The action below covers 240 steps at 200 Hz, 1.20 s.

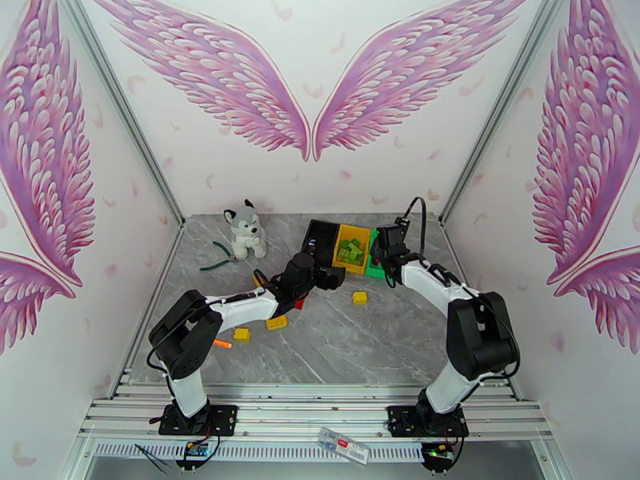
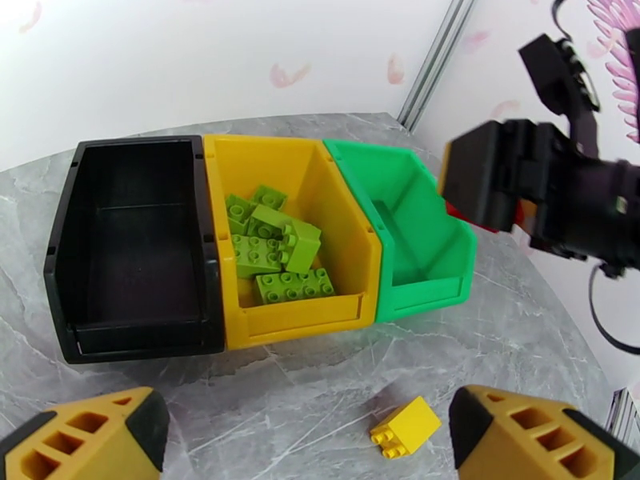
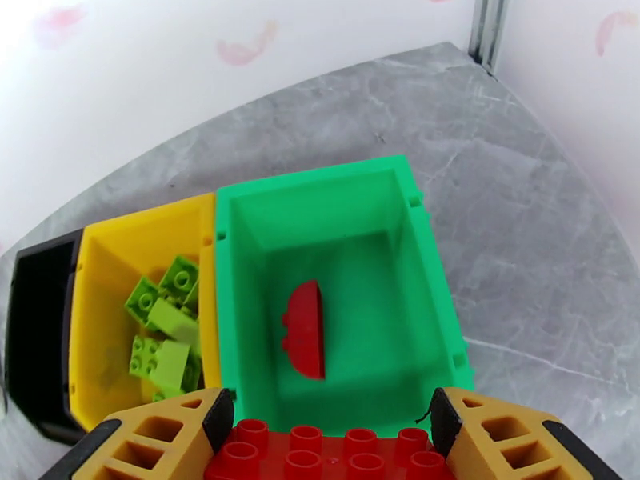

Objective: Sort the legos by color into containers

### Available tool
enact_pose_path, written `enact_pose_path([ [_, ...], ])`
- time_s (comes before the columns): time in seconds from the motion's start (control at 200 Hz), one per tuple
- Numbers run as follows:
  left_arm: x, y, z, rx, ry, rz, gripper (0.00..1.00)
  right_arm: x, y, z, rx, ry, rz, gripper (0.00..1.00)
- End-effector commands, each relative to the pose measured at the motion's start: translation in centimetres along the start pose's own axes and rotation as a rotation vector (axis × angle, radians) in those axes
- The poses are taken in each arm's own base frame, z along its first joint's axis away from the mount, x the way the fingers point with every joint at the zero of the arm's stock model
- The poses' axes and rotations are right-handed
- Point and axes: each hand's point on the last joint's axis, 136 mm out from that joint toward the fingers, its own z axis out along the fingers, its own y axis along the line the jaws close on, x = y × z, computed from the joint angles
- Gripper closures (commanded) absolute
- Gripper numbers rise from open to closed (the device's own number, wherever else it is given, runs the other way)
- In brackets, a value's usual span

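The three containers stand joined in a row on the tabletop (image 2: 264,394): a black bin (image 2: 136,338), then a yellow bin (image 2: 304,322), then a green bin (image 2: 424,290). Several light green bricks (image 2: 276,250) lie in a heap inside the yellow bin. One red rounded piece (image 3: 306,330) lies on the floor of the green bin.

The right jaws are clenched on a red brick (image 3: 328,454), which sits between the two yellow fingers (image 3: 512,442) with its studs up. It hangs just above the near wall of the green bin.

The left jaws are released and spread wide, with nothing between them. They hover over the tabletop in front of the bins. A yellow brick (image 2: 406,426) lies on the tabletop below them, just beside the right-hand finger (image 2: 528,438).

In the top view, two more yellow bricks (image 1: 241,334) lie near the left arm. A small red thing (image 1: 300,304) under that arm is perhaps another brick; it is mostly hidden. A plush husky (image 1: 245,230) and pliers (image 1: 214,259) are at the far left.
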Motion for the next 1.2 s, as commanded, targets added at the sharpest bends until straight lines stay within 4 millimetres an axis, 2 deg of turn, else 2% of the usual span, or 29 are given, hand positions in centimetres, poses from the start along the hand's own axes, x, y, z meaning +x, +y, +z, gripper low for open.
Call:
enact_pose_path([
  [0.0, -0.6, 0.0, 0.1, -0.002, 0.001, 0.011, 0.02, -1.0, 0.0, 1.7, 0.043, 0.018, -0.01, 0.35],
  [0.1, -0.6, 0.6, -0.3, -0.022, -0.001, 0.008, 0.02, -1.7, 0.2, 2.3, 0.056, 0.012, -0.014, 0.24],
  [0.205, -0.6, 1.4, -0.6, -0.042, -0.002, -0.002, 0.02, -2.2, 0.4, 2.0, 0.043, 0.001, -0.007, 0.15],
  [0.38, -0.5, 2.9, -1.0, -0.084, -0.008, -0.02, 0.02, -1.7, 1.2, 1.0, -0.024, 0.002, -0.002, 0.14],
  [0.515, -0.5, 4.3, -1.7, -0.13, -0.018, -0.033, 0.02, -1.0, 2.9, -1.0, -0.132, -0.006, -0.015, 0.15],
  [0.695, -0.5, 7.0, -3.1, -0.207, -0.032, -0.073, 0.02, 1.9, 6.6, -3.1, -0.261, 0.034, -0.104, 0.17],
  [0.915, 0.0, 10.4, -5.5, -0.307, -0.054, -0.131, 0.02, 7.2, 12.4, -5.7, -0.433, 0.122, -0.26, 0.16],
  [1.195, 1.3, 14.6, -9.3, -0.427, -0.08, -0.194, 0.02, 13.9, 17.7, -8.3, -0.59, 0.258, -0.355, 0.15],
])
